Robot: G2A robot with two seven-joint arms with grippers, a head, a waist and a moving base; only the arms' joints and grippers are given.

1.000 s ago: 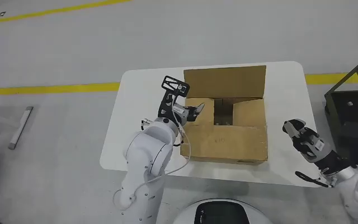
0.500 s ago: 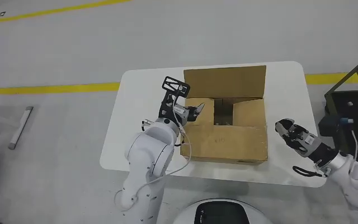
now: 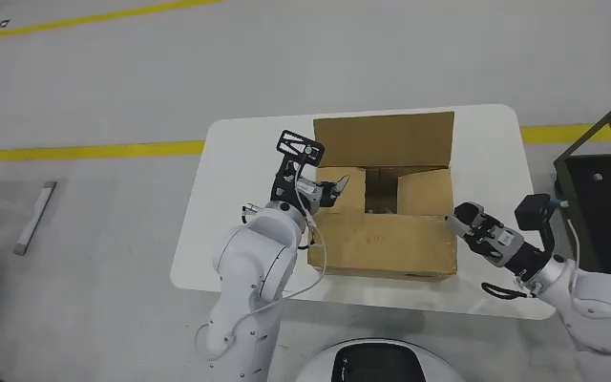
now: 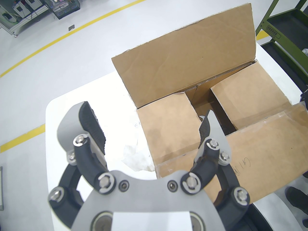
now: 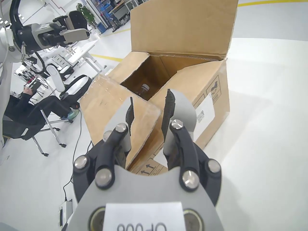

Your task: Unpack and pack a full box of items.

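The cardboard box [image 3: 386, 244] stands in the middle of the white table [image 3: 239, 172]. Its back flap [image 4: 185, 61] is upright, the front flap [image 5: 115, 102] hangs outward, and both side flaps are folded inward. Through the gap between them a small capped item [image 5: 144, 88] shows inside. My left gripper [image 3: 327, 191] [image 4: 149, 131] hovers open over the left side flap [image 4: 168, 121]. My right gripper [image 3: 460, 220] [image 5: 149, 111] is open at the box's right front corner, its fingers straddling the front flap's corner.
A crumpled white sheet [image 4: 137, 156] lies on the table against the box's left side. A dark green rack [image 3: 584, 181] stands just past the table's right edge. The left arm [image 5: 60, 34] shows beyond the box in the right wrist view.
My right gripper has moved left from the table's right edge up to the box's right front corner. The left arm and the box have stayed put.
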